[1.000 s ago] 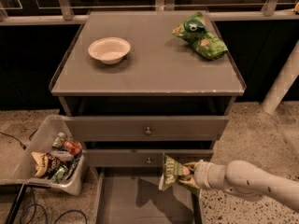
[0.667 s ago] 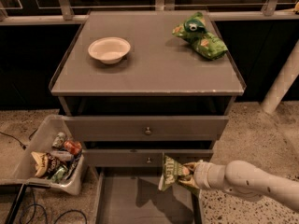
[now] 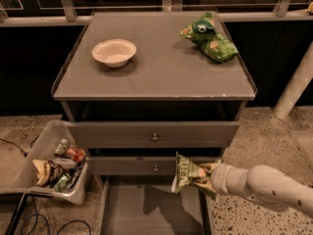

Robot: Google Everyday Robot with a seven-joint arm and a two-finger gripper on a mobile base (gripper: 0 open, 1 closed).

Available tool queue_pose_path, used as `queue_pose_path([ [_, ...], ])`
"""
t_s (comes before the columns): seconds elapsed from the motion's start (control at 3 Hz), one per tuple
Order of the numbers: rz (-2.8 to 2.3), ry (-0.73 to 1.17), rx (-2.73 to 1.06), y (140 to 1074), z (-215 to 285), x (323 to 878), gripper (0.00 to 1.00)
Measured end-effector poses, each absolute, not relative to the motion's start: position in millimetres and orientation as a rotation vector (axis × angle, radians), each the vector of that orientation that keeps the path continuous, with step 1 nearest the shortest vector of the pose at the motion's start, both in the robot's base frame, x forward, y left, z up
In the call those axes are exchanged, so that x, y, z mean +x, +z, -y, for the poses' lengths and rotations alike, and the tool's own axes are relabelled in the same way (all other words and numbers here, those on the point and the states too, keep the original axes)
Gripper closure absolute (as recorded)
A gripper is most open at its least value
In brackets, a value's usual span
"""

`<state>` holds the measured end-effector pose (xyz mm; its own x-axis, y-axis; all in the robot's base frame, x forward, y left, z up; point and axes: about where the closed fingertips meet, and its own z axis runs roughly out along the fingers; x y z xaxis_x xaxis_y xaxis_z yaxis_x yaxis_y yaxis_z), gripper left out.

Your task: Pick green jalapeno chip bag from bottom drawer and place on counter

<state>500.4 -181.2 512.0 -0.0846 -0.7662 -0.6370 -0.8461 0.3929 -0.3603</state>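
The green jalapeno chip bag (image 3: 188, 174) is pale olive with white lettering. It hangs in the air above the right side of the open bottom drawer (image 3: 151, 212), in front of the middle drawer's face. My gripper (image 3: 207, 172) is shut on the bag's right edge, on a white arm that enters from the lower right. The drawer floor beneath shows only the bag's shadow. The counter (image 3: 156, 65) is the grey cabinet top above, well higher than the bag.
A white bowl (image 3: 114, 52) sits on the counter's left side and a brighter green bag (image 3: 209, 38) on its right rear. Two knobbed drawers (image 3: 154, 137) are pulled partly out. A clear bin of snacks (image 3: 56, 166) stands on the floor at left. A white post (image 3: 296, 82) stands at right.
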Motion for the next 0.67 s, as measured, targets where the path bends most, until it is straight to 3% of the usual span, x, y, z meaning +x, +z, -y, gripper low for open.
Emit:
queue_pose_path([
  [0.67,-1.686,0.012,-1.431,631.1,189.8,475.9,1.0],
])
